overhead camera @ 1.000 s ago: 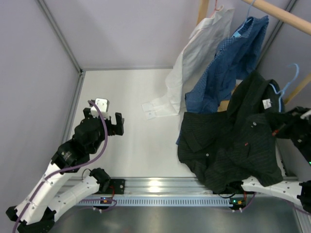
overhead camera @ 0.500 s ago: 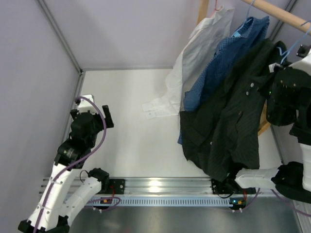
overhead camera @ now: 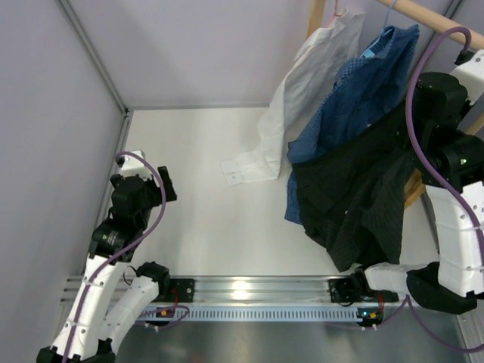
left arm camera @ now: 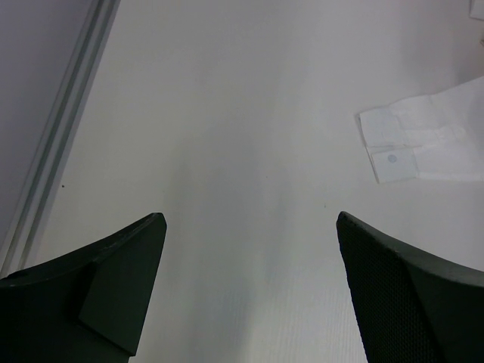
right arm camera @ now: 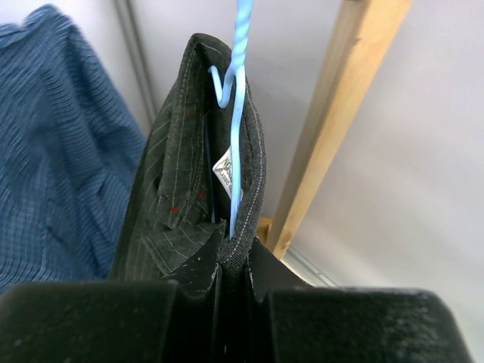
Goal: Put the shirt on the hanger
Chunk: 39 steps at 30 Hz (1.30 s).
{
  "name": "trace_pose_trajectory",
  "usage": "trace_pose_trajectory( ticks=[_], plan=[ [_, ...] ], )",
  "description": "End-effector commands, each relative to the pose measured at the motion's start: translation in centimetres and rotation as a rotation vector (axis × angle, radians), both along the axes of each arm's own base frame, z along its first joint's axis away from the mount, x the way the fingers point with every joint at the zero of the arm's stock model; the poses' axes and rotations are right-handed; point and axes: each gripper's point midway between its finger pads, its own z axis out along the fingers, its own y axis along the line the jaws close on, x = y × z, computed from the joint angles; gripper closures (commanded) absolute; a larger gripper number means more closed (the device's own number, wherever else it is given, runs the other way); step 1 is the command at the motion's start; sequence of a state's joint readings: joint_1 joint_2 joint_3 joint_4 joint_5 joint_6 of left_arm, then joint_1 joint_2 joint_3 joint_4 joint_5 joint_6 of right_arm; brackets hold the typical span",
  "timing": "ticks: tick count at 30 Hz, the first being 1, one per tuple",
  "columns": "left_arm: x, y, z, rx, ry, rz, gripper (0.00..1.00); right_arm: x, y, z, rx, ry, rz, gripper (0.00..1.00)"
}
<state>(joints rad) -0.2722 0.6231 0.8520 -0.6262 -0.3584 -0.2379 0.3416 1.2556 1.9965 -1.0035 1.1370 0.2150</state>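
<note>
The shirt (overhead camera: 355,200) hangs over the desk's (overhead camera: 204,159) right edge, just beside a blue shirt (overhead camera: 352,91). The hanger (right arm camera: 236,128) rises from its collar. The right gripper (right arm camera: 234,261) is clenched on that collar. The left gripper (left arm camera: 249,223) hovers released near the left edge.

Reference landmark: wooden rack (overhead camera: 435,19), top right corner of the white bench (overhead camera: 204,151).

- White shirt (overhead camera: 302,83): hangs from the rack at its left end, beside the upright post (overhead camera: 315,15). A pink hanger hook (overhead camera: 340,10) shows above its collar. One sleeve trails down from the rack, and its cuff (left arm camera: 408,140) lies flat on the bench.
- Blue dotted shirt (overhead camera: 355,98): hangs from the rack directly right of the white shirt, touching it.
- Aluminium rail (overhead camera: 249,291): runs along the bench edge opposite the rack.
</note>
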Motion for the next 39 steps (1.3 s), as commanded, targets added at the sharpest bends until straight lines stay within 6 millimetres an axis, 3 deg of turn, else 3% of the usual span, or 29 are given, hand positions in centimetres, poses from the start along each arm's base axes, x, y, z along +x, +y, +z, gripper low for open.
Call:
trace_pose_trajectory(
  ticks=[1,10,20,24,26,29,35,38,39],
  plan=[
    [0.6,-0.8,1.0,-0.040,-0.057,-0.033,0.02,-1.6,-2.7,2.9,0.029,-0.160,-0.085,1.00],
    [0.7,-1.1,0.8,-0.047,-0.049,-0.041,0.02,1.6,-4.5,-0.3,0.025,-0.043,-0.067,1.00],
    [0.8,-1.1,0.6,-0.053,-0.042,-0.040,0.02,4.2,-3.1,-2.5,0.029,-0.019,-0.027,1.00],
    [0.8,-1.0,0.4,-0.050,-0.038,-0.037,0.02,3.8,-3.1,-3.2,0.016,-0.005,-0.077,0.98],
    [0.9,-0.9,0.4,-0.051,-0.037,-0.034,0.02,3.1,-2.9,-2.8,0.032,-0.052,-0.066,0.76],
    [1.0,-0.7,0.3,-0.048,-0.032,-0.020,0.02,2.6,-2.0,-2.6,0.053,-0.077,0.025,0.01],
    [0.6,1.8,1.2,-0.042,-0.069,0.121,0.02,-1.7,0.2,-1.8,0.094,-0.108,0.243,0.00],
    [-0.2,2.6,2.0,-0.039,-0.090,0.162,0.02,-4.9,2.5,-2.5,0.117,-0.117,0.432,0.00],
    [-0.4,2.8,2.2,-0.044,-0.095,0.169,0.02,-5.3,3.1,-4.0,0.118,-0.084,0.477,0.01]
  ],
)
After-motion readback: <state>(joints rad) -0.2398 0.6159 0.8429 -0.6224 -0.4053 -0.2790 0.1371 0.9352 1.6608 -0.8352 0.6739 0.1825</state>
